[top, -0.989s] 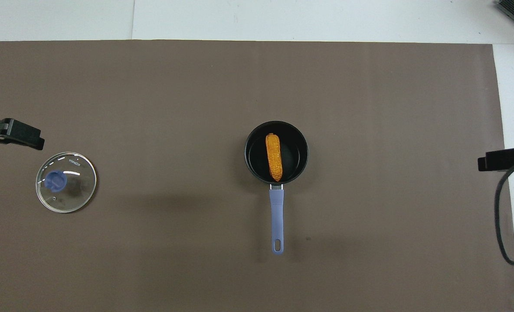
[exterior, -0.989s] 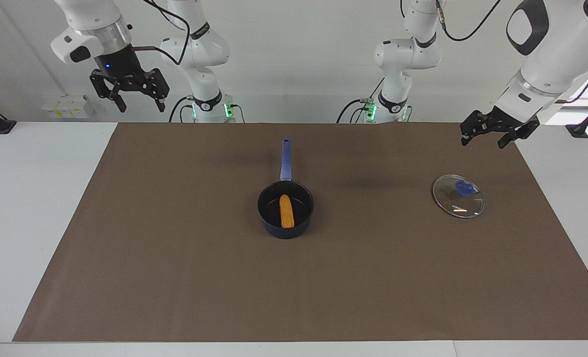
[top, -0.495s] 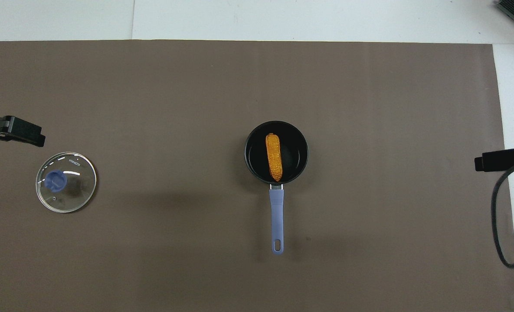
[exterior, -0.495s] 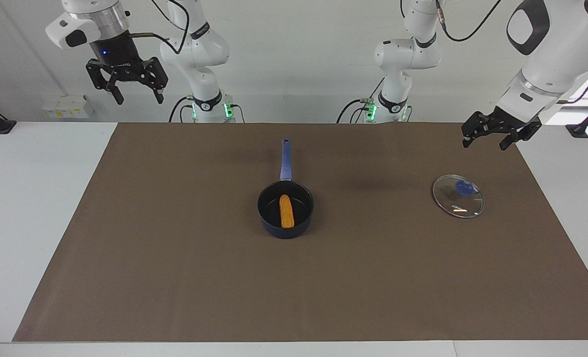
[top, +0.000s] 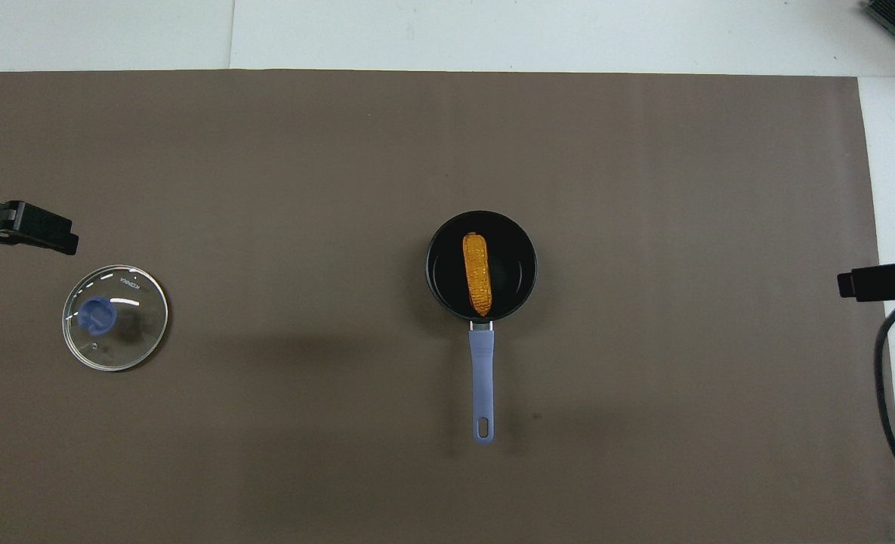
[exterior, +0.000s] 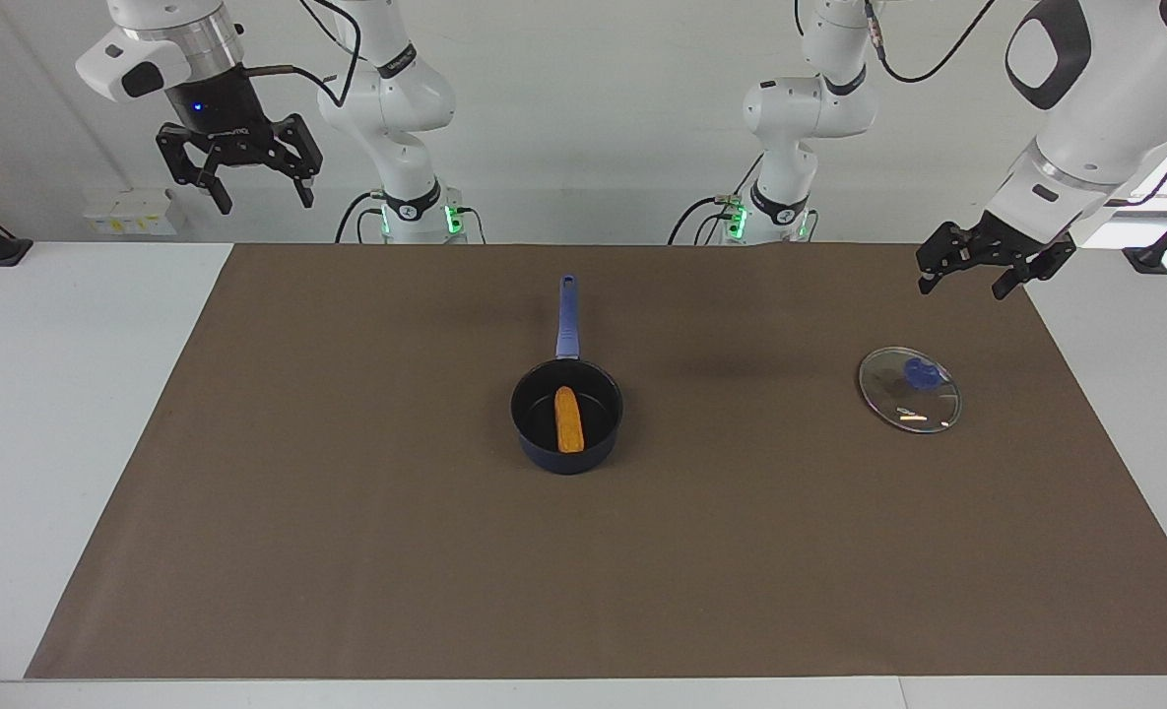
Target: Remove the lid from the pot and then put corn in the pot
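The corn [exterior: 568,418] lies in the pot [exterior: 566,416] at frame centre, and the lid [exterior: 910,389] rests flat on the desk [exterior: 347,551] at mid-right, so the job looks done. Both the left hand [exterior: 972,276] at upper right and the right hand [exterior: 238,192] at upper left hang raised, fingers apart and empty.

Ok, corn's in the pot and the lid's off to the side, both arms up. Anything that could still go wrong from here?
Little, I think. The lid lies flat on the mat toward the left arm's end, and the open left gripper hangs well above the mat beside it; a low sweep could knock it. The pot points its long handle toward the robots, so an arm swinging low could catch it and tip out the corn. The open right gripper is high and apart.
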Action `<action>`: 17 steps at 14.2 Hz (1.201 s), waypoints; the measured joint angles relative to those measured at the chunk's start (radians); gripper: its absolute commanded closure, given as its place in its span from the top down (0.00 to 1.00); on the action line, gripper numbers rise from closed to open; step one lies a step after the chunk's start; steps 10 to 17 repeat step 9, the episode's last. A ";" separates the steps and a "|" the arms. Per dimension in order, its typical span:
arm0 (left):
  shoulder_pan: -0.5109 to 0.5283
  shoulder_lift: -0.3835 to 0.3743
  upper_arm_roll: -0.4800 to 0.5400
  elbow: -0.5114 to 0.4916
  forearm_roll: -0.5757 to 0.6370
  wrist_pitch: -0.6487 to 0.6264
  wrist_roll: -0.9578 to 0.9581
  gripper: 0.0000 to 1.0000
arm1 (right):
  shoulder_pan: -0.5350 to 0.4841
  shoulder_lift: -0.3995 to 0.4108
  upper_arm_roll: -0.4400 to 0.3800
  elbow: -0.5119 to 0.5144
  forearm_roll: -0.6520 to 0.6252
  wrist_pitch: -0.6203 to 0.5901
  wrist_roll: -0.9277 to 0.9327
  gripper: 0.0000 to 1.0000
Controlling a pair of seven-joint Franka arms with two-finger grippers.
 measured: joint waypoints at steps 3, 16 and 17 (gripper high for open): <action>0.000 0.000 0.000 0.009 0.000 -0.010 0.000 1.00 | 0.000 0.000 0.000 -0.003 0.000 0.000 0.000 1.00; 0.000 0.000 0.000 0.016 0.000 -0.011 0.000 1.00 | 0.000 -0.005 0.000 -0.016 0.000 -0.005 0.000 1.00; 0.000 0.000 0.000 0.016 0.000 -0.011 0.000 1.00 | 0.000 -0.005 0.000 -0.016 0.000 -0.005 0.000 1.00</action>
